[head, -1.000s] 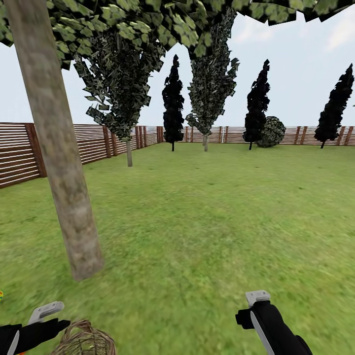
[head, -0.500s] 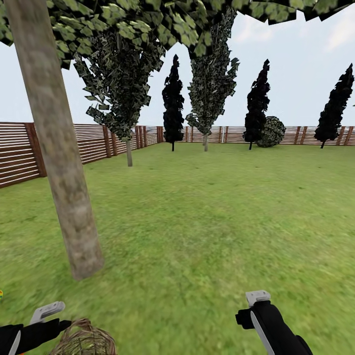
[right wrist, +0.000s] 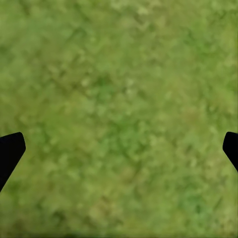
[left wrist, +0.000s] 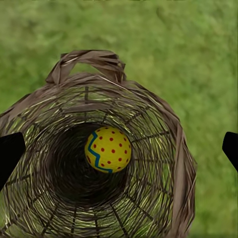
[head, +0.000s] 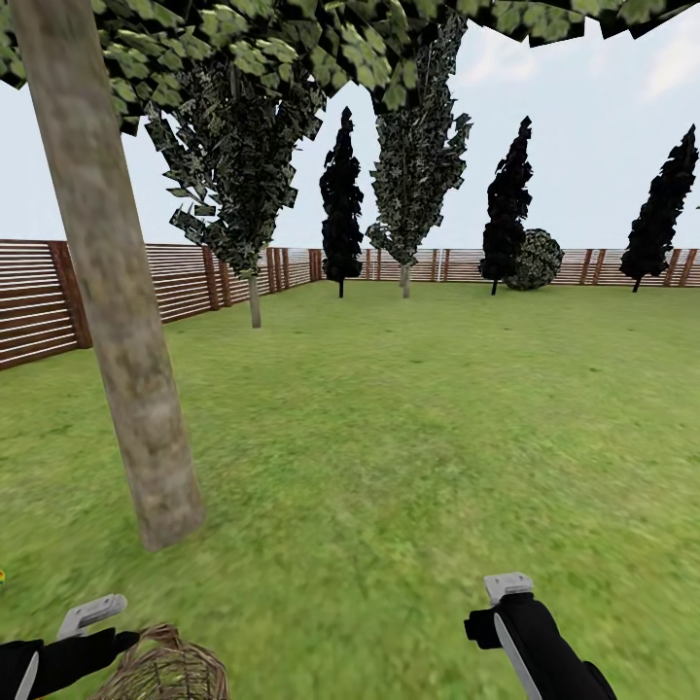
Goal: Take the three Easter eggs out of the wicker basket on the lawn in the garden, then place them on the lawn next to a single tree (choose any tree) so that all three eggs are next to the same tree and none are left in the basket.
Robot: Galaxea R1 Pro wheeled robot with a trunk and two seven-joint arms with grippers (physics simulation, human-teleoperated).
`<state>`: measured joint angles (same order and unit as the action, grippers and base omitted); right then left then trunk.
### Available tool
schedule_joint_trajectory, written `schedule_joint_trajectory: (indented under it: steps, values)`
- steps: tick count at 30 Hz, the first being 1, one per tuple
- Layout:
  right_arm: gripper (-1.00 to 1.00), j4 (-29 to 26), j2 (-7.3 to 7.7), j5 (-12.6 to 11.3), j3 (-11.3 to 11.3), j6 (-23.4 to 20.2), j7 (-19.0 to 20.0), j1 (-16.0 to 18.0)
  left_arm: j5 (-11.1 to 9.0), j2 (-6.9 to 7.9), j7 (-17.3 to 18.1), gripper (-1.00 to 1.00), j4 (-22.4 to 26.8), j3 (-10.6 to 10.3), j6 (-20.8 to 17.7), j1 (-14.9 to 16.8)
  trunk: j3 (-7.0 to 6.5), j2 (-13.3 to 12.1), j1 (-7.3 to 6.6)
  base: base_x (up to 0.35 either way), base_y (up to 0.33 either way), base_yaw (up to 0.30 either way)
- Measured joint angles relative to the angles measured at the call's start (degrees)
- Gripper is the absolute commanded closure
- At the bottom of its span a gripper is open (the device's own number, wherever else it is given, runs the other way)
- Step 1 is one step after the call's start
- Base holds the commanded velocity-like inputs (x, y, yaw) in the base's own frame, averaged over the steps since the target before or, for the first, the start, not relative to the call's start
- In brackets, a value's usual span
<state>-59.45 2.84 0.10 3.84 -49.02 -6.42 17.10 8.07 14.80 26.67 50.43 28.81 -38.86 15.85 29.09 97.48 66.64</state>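
- Brown open-weave wicker basket [left wrist: 99, 148], on mottled green lawn [head: 408, 428], just beside pale grey-brown tree trunk [head: 117, 292].
- Yellow red-dotted Easter egg [left wrist: 108, 149]: inside basket.
- Left gripper [left wrist: 119, 148]: above basket, jaws spread, empty.
- Right gripper [right wrist: 119, 151]: over grass, jaws spread, empty.

Dark cone-shaped trees [head: 341, 194] and a round bush [head: 536, 260] (leafy) stand along the far fence.
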Motion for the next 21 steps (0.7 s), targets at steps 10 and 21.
schedule_joint_trajectory:
  steps: [10, 21]
  values:
    - [-1.0, 0.0, 0.04, -0.13, -0.04, 0.02, 0.09, 0.0, -0.03, 1.9, 0.29, -1.0, 0.49, 0.08, -0.06, 0.0, 0.0, 0.0, 0.0, 0.0, 0.0, 0.0]
    - [-1.0, 0.0, 0.0, -0.15, -0.09, 0.04, 0.08, 0.0, -0.1, 9.42, 2.34, -1.0, -0.09, 0.01, -0.11, 0.0, 0.0, 0.0, 0.0, 0.0, 0.0, 0.0]
